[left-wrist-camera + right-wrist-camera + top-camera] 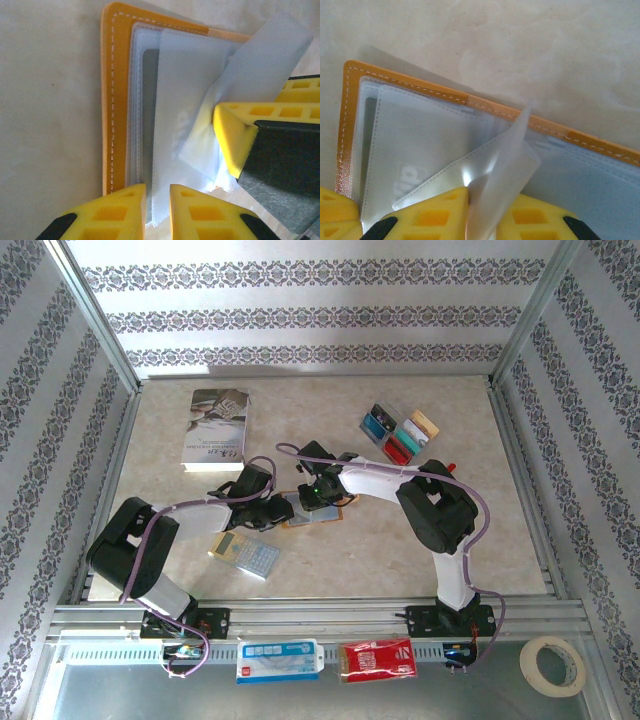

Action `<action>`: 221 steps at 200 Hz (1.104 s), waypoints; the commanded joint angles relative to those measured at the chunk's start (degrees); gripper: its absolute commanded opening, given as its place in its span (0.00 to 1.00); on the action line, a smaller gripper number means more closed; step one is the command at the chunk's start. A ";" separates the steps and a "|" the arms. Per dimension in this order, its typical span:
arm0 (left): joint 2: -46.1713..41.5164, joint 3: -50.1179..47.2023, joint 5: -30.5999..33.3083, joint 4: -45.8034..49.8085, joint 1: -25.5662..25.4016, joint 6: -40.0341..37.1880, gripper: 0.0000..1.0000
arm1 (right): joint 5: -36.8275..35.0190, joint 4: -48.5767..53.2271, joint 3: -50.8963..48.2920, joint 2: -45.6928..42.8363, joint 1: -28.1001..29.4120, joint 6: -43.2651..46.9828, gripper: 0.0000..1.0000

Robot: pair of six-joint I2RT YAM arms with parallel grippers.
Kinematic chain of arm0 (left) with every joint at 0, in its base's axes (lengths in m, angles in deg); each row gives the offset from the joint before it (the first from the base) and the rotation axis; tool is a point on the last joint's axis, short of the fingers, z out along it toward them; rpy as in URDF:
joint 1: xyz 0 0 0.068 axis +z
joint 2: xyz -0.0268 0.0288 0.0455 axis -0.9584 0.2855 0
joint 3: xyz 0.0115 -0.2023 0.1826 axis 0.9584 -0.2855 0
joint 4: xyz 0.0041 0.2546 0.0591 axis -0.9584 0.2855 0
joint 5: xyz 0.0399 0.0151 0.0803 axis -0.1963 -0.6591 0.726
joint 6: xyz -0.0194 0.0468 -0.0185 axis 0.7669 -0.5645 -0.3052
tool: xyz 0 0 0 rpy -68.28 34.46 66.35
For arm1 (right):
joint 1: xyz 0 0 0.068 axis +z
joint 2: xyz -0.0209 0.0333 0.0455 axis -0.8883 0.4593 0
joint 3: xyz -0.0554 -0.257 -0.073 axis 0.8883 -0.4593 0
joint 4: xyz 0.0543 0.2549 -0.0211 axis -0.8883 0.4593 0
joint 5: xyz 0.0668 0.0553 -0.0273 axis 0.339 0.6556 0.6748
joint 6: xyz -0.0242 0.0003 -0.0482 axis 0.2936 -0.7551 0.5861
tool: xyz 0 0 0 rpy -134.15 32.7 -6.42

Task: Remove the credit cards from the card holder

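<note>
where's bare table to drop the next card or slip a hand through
Bare table lies between the book and the loose credit cards, and near the front between the calculator and the right arm's base. Crowded at the centre, where the left claw and right claw grip the card holder.

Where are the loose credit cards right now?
Top view: the credit cards lie clustered far right on the table, beyond the right arm.
</note>
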 commanded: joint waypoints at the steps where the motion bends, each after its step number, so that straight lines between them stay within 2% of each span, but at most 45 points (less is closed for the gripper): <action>1: -0.63 2.20 1.22 1.85 -1.55 -1.62 0.20 | 0.89 1.86 -3.32 4.48 0.26 -0.99 0.21; 62: -1.48 2.04 4.41 4.03 -1.87 -1.60 0.20 | 0.91 1.76 -3.23 4.51 0.14 -1.16 0.21; 126: 0.08 1.71 -0.15 -1.70 -2.05 -0.31 0.21 | 1.00 1.71 -3.50 4.09 -0.05 -1.14 0.20; 176: 0.25 0.96 -1.35 -4.36 -2.06 0.32 0.20 | 3.83 -0.53 -4.35 1.41 -0.82 -2.04 0.21; 221: 1.89 0.72 -1.63 -5.89 -2.03 0.85 0.21 | 6.88 -4.05 -4.97 -3.74 -1.62 -3.51 0.28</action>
